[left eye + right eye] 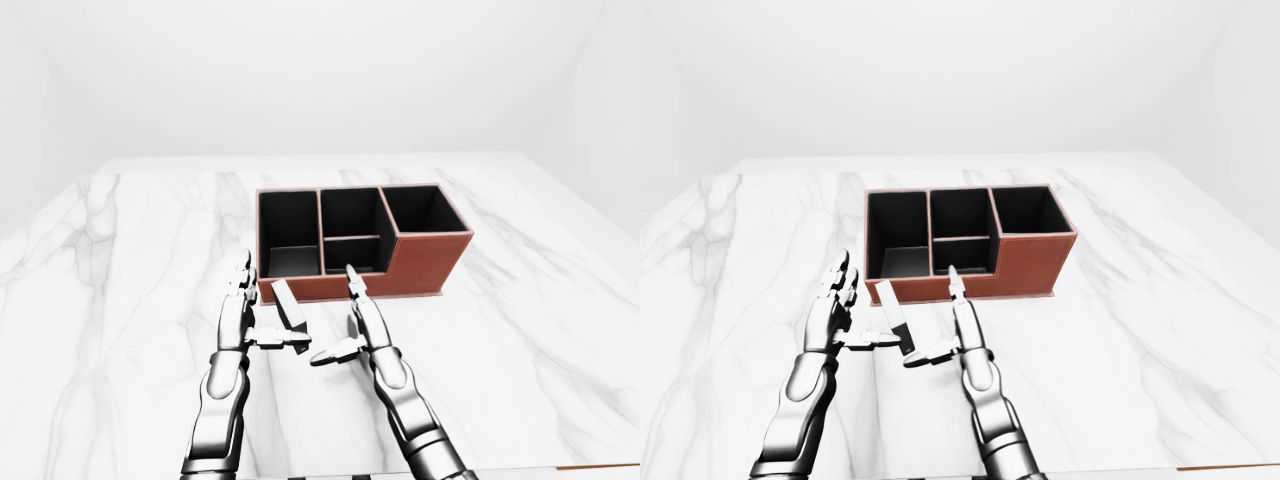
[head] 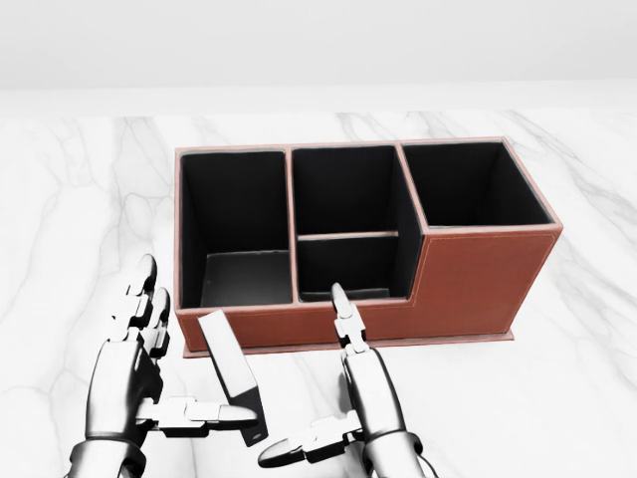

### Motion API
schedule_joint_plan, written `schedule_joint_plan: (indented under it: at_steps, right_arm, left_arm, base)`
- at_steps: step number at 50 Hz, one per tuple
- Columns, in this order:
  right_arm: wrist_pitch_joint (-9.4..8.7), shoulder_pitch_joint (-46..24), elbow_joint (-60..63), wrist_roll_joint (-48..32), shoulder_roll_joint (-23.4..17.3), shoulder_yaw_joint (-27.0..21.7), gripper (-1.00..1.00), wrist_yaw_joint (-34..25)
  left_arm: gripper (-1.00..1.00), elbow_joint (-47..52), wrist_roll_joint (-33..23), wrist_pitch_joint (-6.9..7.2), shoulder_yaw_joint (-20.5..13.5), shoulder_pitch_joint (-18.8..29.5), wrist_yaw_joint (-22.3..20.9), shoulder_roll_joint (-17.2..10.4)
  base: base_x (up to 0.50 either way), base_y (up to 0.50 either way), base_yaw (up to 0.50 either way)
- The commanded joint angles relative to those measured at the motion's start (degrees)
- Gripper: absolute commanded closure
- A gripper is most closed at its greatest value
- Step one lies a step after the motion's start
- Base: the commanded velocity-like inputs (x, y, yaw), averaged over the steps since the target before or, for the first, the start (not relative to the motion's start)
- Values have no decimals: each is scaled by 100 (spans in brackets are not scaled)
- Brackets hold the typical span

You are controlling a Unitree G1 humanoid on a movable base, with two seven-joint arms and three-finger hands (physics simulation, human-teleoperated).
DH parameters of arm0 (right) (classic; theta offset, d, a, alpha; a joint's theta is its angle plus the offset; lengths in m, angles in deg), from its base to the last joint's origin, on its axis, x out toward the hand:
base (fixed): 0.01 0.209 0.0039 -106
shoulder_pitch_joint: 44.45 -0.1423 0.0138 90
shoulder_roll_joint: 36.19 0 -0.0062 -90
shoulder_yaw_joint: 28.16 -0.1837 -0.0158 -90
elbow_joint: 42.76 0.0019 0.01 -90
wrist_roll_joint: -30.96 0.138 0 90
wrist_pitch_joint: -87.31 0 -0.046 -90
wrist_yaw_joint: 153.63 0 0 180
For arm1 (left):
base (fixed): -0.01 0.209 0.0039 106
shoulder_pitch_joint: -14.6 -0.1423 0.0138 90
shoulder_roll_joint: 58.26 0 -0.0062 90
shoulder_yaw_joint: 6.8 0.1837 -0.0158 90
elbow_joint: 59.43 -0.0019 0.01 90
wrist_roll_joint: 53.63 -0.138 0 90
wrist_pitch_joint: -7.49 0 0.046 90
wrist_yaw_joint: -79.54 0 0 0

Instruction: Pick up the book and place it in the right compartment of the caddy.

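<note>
The book (image 2: 231, 373) is a thin grey slab with a dark edge. It stands tilted on the marble table just below the caddy's left end in the head view. The caddy (image 2: 478, 284) is red-brown with black insides; its right compartment (image 2: 473, 184) holds nothing. My left hand (image 2: 189, 349) is open to the left of the book, fingers straight up, thumb tip against the book's lower end. My right hand (image 2: 309, 378) is open to the right of the book, fingers pointing at the caddy wall, thumb stretched toward the book and short of it.
The white marble table (image 2: 567, 398) spreads wide on all sides of the caddy. The caddy's left compartment (image 2: 234, 214) and its two middle ones (image 2: 343, 189) hold nothing. A brown strip shows at the lower right edge (image 1: 600, 467) in the left-eye view.
</note>
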Motion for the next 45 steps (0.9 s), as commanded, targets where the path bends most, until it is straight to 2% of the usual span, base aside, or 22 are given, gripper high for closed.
schedule_joint_plan:
  at_steps: [1, 21, 24, 33, 36, 45]
  right_arm:
    - [0, -34, -109, -117, 67, 106, -100, 50]
    - [0, -153, -440, -376, 194, 218, -100, 203]
    - [0, -202, -534, -387, 221, 206, -100, 217]
    - [0, -321, -696, -464, 305, 229, -100, 275]
    - [0, -361, -759, -472, 322, 223, -100, 281]
    - [0, -518, -1034, -435, 375, 165, -100, 277]
  left_arm:
    - [-100, 39, 2, 18, 5, -16, 0, 3]
    - [-100, 38, -3, 11, 17, -18, -5, 7]
    - [-100, -18, -6, -35, 17, -16, -11, 4]
    - [-100, 15, -12, 12, 23, -3, 6, 10]
    - [-100, -33, -15, -23, 24, 5, 6, 9]
    - [-100, -22, -12, -10, 30, 8, 12, 12]
  base:
    - [0, 0, 0]
    - [0, 0, 0]
    - [0, 0, 0]
    - [0, 0, 0]
    - [0, 0, 0]
    - [0, 0, 0]
